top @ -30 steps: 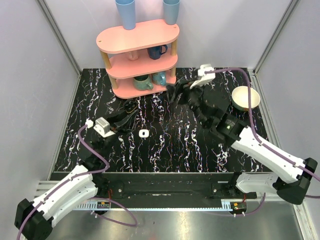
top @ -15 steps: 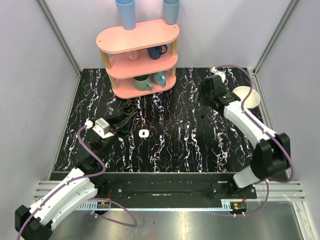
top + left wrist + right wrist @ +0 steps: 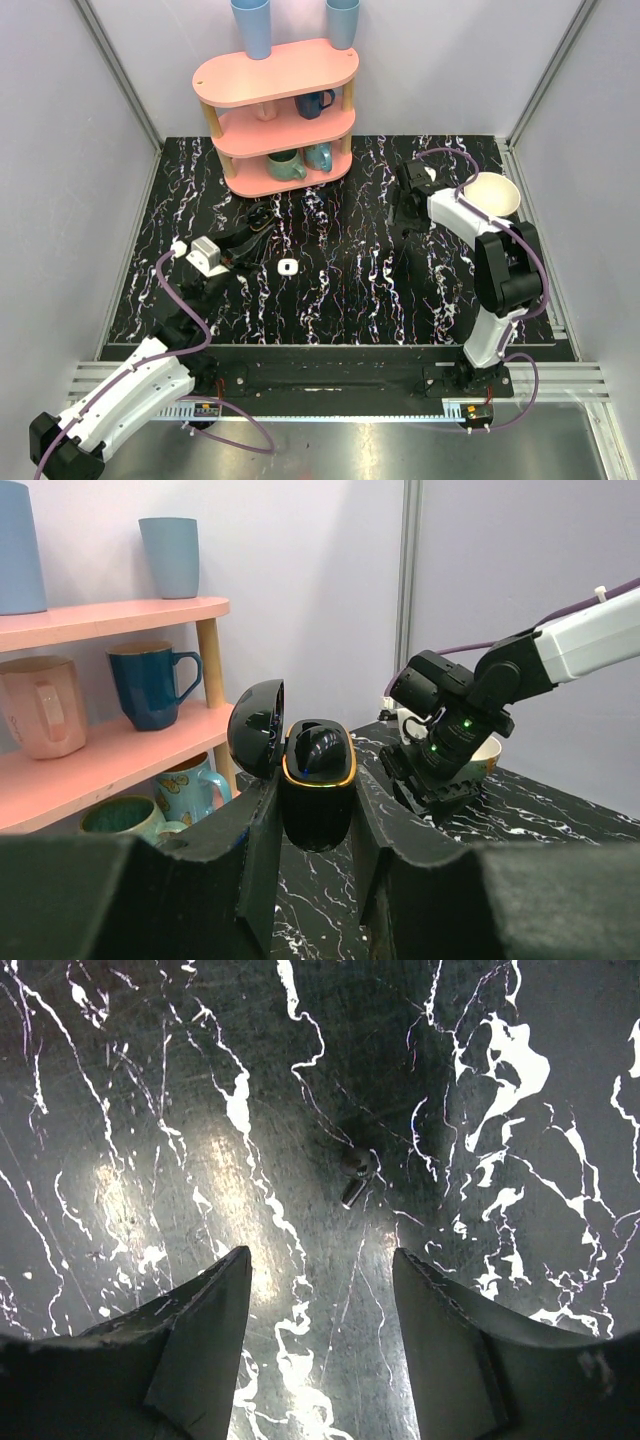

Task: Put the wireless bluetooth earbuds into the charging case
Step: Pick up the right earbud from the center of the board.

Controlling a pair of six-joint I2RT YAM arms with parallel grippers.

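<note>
Progress looks slight: only one of the earbuds is visibly seated. The left gripper (image 3: 315, 845) is clamped on the charging case (image 3: 316, 780), holding it upright with its lid swung open toward 10 o'clock in the left wrist view. The dark well inside has a dark earbud sitting in it. One white square piece lies on the surface (image 3: 340, 290) at about 5 o'clock from the case in the top view, with nothing touching it. The right gripper (image 3: 320, 1260) hangs with its jaws wide and empty over a second small piece (image 3: 355, 1176). This lies grey in shadow at 12 o'clock just beyond the fingertips and is likely the other earbud. By my judgement, one pick-up and one insertion are left to do.
</note>
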